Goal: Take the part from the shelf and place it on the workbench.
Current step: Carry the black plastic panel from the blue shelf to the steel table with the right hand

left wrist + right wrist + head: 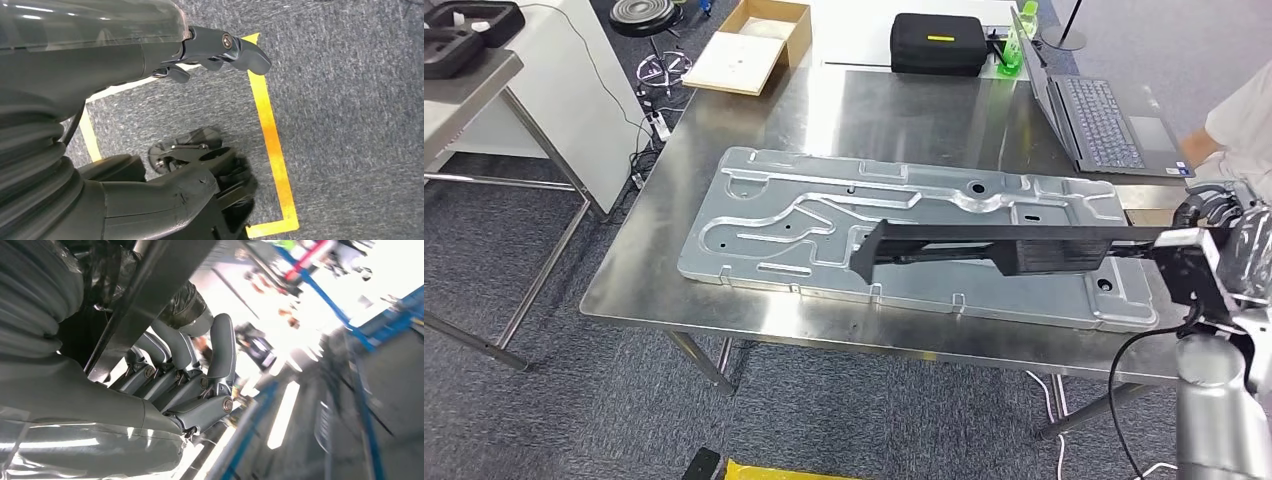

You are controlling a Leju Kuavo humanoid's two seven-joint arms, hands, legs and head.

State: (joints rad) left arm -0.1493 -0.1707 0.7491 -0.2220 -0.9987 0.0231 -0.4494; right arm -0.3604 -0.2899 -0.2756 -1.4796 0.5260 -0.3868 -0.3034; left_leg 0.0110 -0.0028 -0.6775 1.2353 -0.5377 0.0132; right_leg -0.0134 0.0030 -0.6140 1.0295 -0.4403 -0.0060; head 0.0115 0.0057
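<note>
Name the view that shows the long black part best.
The head view: the long black part spans over the metal panel, held by the right hand. The right wrist view shows a short stretch among fingers; the left wrist view shows floor.

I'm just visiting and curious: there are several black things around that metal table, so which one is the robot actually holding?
The long black part, stretched over the big metal plate, held at its end by the right hand. The black case and laptop sit untouched farther back.

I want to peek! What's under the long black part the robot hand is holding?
Under the black part lies a big silver metal plate on the steel workbench. The strip of plate directly beneath is covered.
</note>
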